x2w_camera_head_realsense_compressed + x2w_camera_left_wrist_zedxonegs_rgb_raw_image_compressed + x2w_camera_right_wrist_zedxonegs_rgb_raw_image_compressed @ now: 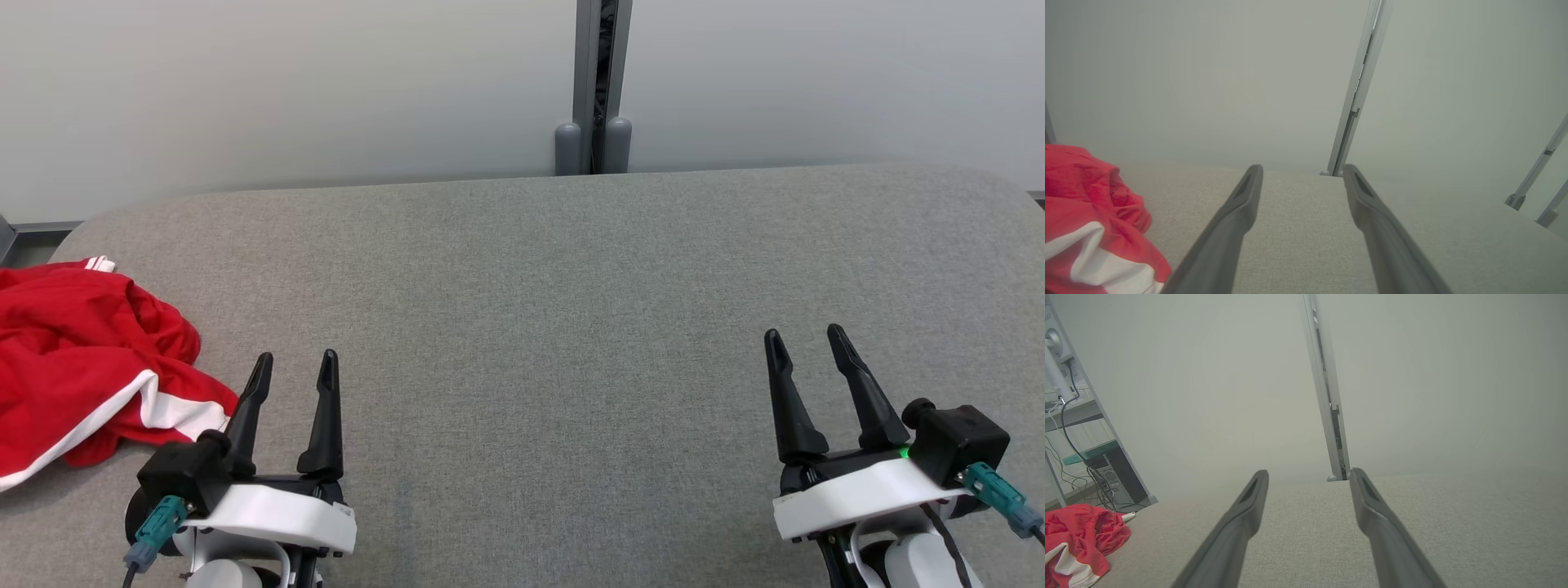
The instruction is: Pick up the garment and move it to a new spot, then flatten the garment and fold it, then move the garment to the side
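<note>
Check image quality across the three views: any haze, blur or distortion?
Head view: sharp and evenly lit, the red garment crisp with a soft shadow at its lower edge. Left wrist view: milky haze, low contrast, the near fingers soft. Right wrist view: same haze, and the wall post leans, likely wide-angle distortion.

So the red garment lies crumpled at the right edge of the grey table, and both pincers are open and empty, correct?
Not quite. The red garment lies crumpled at the left edge of the grey table, next to the left pincer; the head view shows it. The rest holds: the left pincer and the right pincer are both open and empty.
</note>
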